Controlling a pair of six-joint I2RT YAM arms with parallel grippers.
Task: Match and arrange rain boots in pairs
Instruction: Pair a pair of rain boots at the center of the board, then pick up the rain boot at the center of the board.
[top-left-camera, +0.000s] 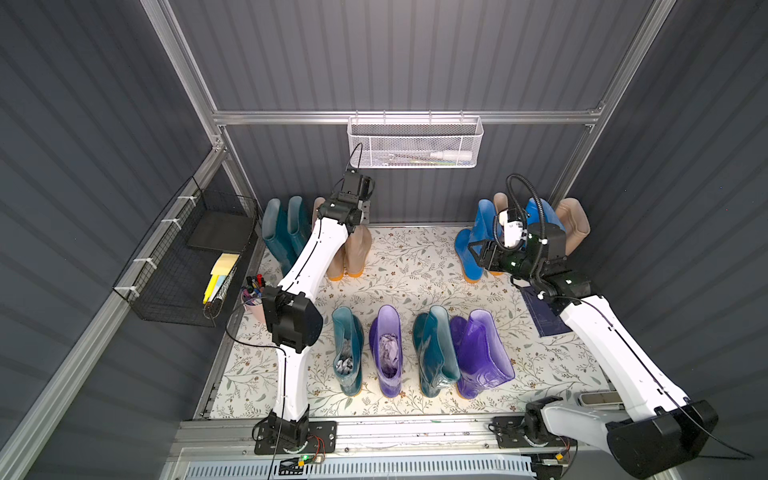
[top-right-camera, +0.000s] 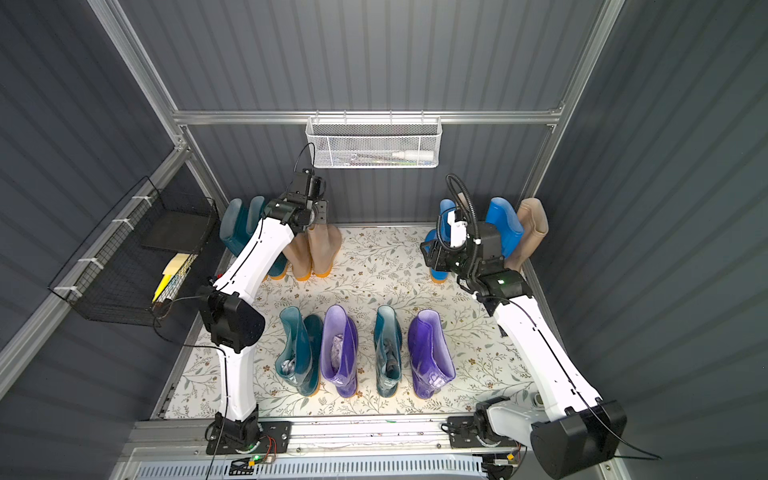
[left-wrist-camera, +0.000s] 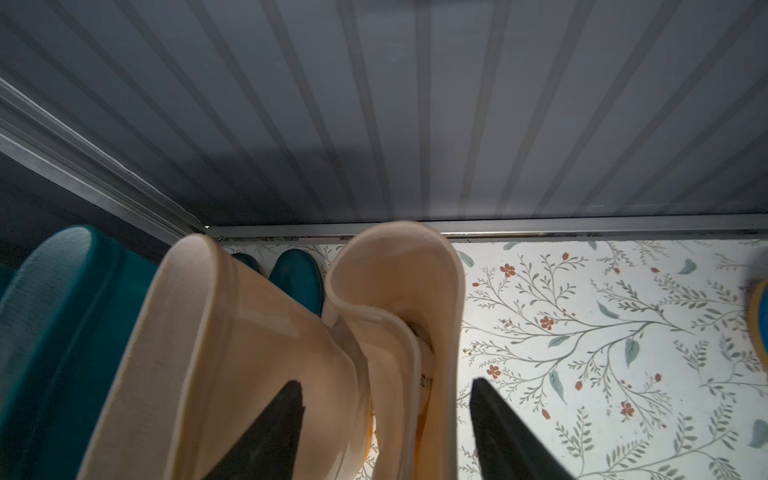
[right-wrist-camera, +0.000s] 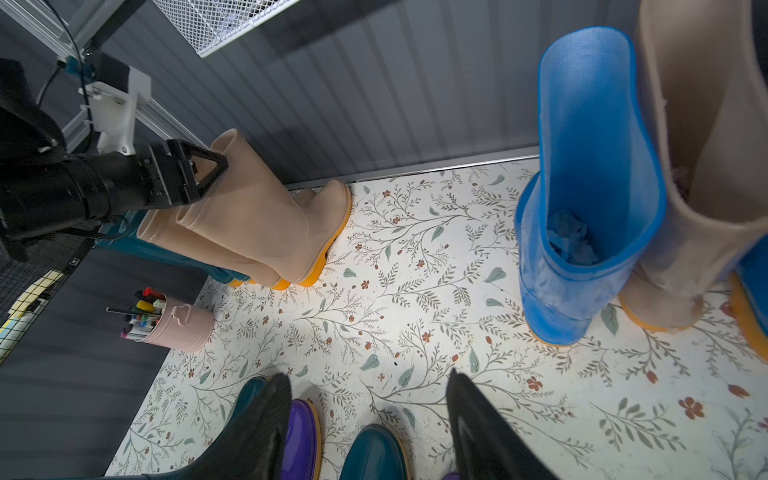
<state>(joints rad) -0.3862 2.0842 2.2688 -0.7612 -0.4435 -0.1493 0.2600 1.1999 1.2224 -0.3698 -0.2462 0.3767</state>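
Left arm (top-left-camera: 307, 262) is stretched to the back left corner of the table (top-left-camera: 415, 266). In the left wrist view its jaws stand well apart, astride the top rim of a beige boot (left-wrist-camera: 399, 299). We see a clear gap between that rim and one finger (left-wrist-camera: 498, 428), so nothing is gripped. A second beige boot (left-wrist-camera: 232, 353) stands just beside it. Two teal boots (top-left-camera: 282, 232) stand beyond, tight to the left edge and the back wall.

Right arm (top-left-camera: 623, 353) hovers in front of the back right group. Its jaws are parted with table and the toes of a teal and a purple boot showing between them; they hold nothing. In that group two blue boots (right-wrist-camera: 582, 187) and two more beige boots (top-left-camera: 575, 222) alternate, close to the back wall and right edge.

Front row, upright and unmatched: two more teal boots (top-left-camera: 347, 353) alternate with two purple boots (top-left-camera: 388, 353), side by side, near the front edge.

Open room: a wide bare strip runs between the back groups and the front row, and a bare gap lies along the back wall between the two corners. A pink pen cup (right-wrist-camera: 183, 328) sits at the left edge and a dark sheet (top-left-camera: 544, 311) at the right edge.
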